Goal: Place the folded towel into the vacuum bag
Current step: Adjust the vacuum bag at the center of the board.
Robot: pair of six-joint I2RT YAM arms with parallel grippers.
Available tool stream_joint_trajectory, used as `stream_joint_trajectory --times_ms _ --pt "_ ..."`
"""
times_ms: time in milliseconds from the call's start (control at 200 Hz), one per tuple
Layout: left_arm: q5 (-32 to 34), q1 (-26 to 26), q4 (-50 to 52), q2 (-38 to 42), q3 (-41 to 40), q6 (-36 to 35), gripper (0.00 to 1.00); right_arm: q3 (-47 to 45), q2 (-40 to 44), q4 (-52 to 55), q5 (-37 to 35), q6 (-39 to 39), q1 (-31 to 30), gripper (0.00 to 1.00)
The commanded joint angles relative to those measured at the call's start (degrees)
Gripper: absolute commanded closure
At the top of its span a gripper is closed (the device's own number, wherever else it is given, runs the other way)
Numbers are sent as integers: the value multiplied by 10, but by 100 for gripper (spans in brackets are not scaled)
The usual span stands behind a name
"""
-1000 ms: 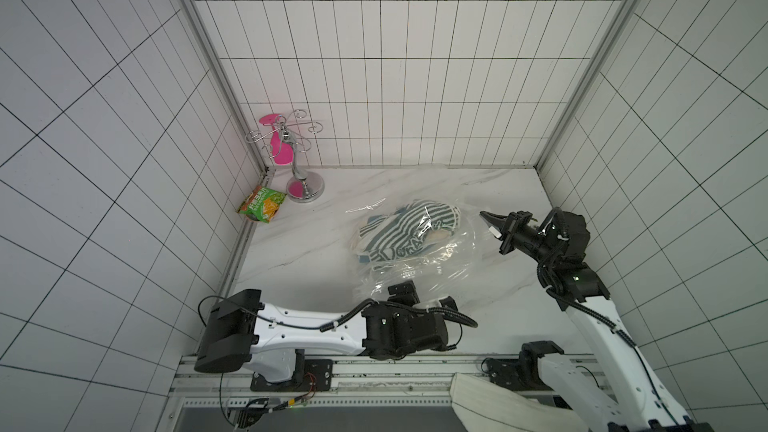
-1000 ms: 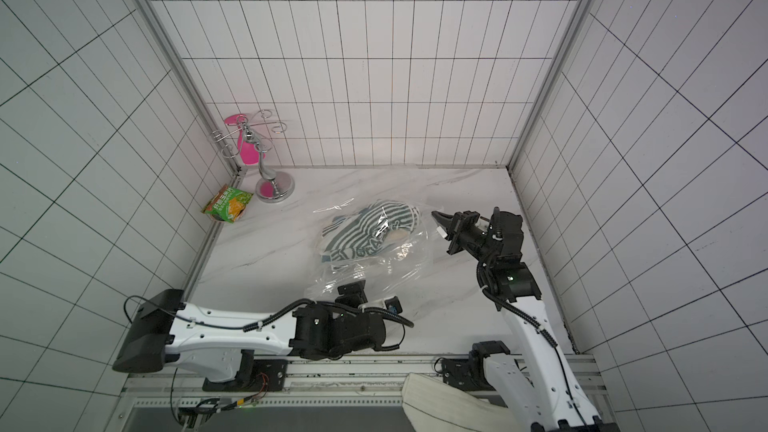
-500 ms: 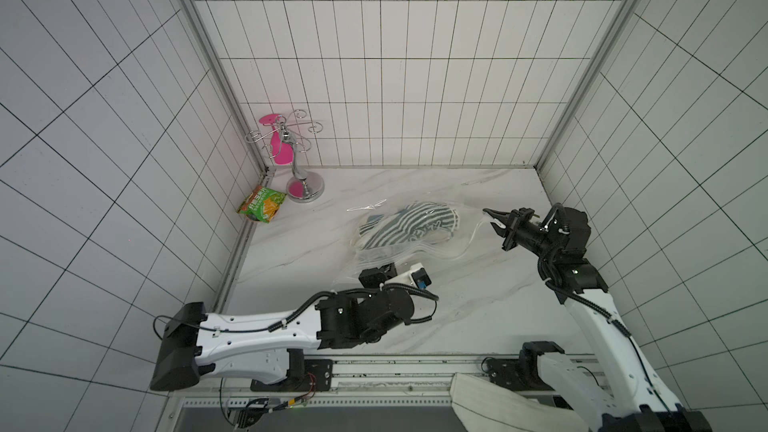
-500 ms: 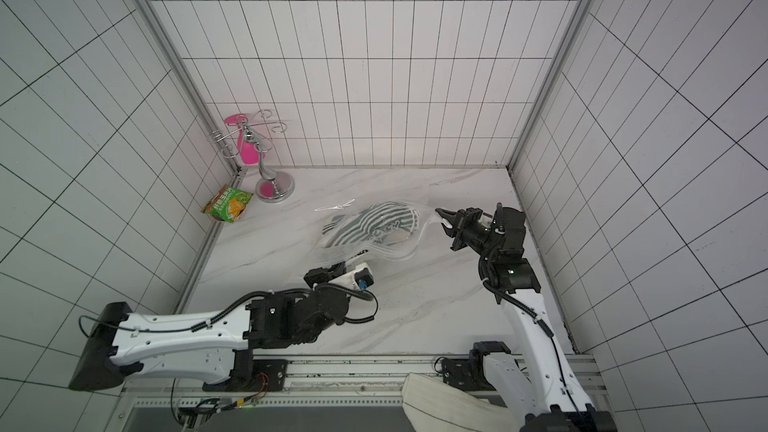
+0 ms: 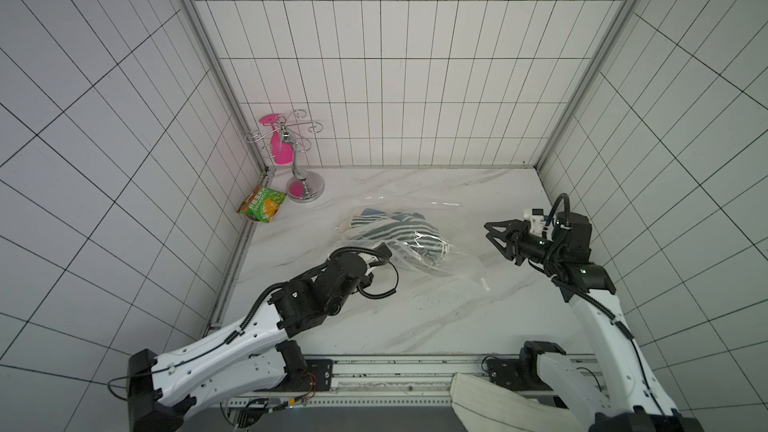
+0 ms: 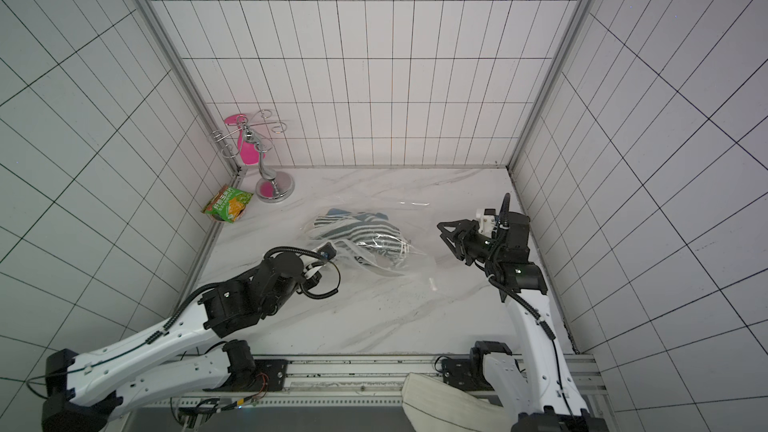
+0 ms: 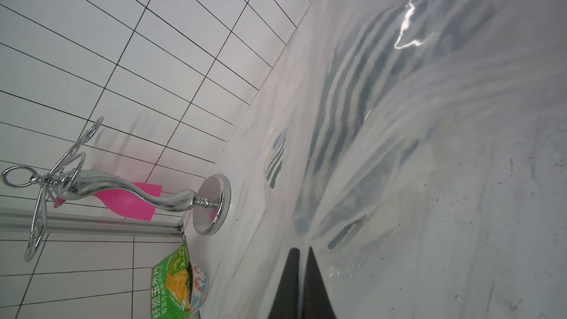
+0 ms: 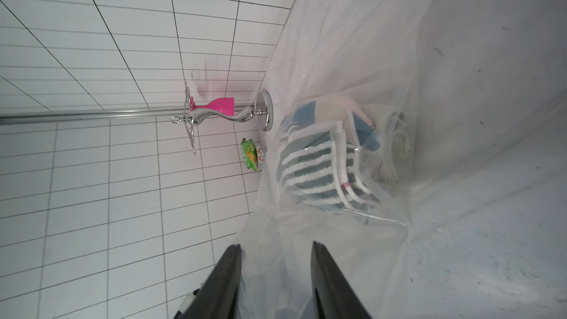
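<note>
The only print that can be read is on the green snack packet [image 7: 171, 283], which lies at the far left of the scene. In the left wrist view, the large white Chinese characters on it read 纤脆玉米片. The smaller line beside them is too fine to read surely. In both top views the packet [image 5: 262, 204] [image 6: 227, 203] shows its print only as a blur. The striped towel [image 8: 313, 164] carries a small red tag [image 8: 345, 185], which is unreadable.

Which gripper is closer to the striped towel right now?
Left. The left gripper has its fingers closed on the vacuum bag plastic, right beside the striped towel. The right gripper sits open at the bag's opposite side, clearly farther from the towel.
</note>
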State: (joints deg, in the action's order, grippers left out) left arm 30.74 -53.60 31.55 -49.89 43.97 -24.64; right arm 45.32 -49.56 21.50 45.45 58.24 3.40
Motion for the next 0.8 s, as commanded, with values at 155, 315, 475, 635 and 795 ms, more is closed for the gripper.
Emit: stream_joint_trajectory --times_ms 155,315,475,635,795 --pt "-46 74 0 9 -1 7 100 -24 77 136 -145 -314 -4 53" --pt "-47 121 -5 -1 7 17 100 -121 236 60 -243 -367 -98 51" --pt "-53 162 -8 -41 31 43 100 -160 300 6 -242 -417 -125 52" --pt "-69 225 -5 -76 71 86 100 -93 190 91 -272 -568 -201 57" --pt "-74 252 0 -111 102 106 100 -56 130 181 -427 -710 -340 55"
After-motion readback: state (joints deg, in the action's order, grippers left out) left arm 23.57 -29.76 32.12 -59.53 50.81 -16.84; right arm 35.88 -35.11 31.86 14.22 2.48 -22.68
